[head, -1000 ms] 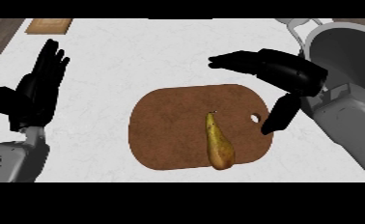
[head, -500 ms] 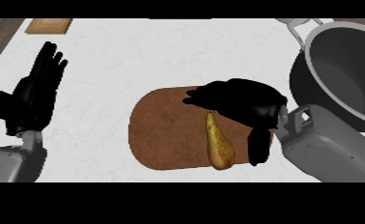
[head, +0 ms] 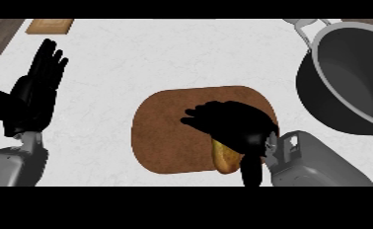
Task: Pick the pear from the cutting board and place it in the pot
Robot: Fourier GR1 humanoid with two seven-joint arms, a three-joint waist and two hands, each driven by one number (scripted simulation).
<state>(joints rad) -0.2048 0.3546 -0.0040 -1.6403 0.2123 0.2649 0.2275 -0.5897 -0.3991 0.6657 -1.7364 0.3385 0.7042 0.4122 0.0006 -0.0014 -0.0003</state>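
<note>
Reaching down over the cutting board (head: 164, 139) right now is the right hand (head: 237, 127), and it has the pear (head: 226, 161) under it. The fingers (head: 195, 119) are stretched out to the left above the fruit, while the thumb (head: 251, 171) points down along its right side, so the hand is still open over the pear. Only the pear's fat yellow-brown lower end peeks out below the palm; the rest is hidden under the black hand. The pear is on the right part of the brown, rounded board, near its lower edge, and I can't tell whether it is resting on the wood or raised just off it. The grey right forearm (head: 313, 164) comes in from the lower right corner. Over to the right sits the pot (head: 342, 75), big, dark inside and pale at the rim, partly cut off by the edge of view, with a handle (head: 306, 23) showing at its top left. It stands apart from the board on the white marbled worktop (head: 182, 55). At the far left, the left hand (head: 35, 97) rests open, fingers straight and pointing up, well away from the board, above its grey forearm (head: 22, 166). A small wooden board (head: 50, 25) lies at the top left corner.
</note>
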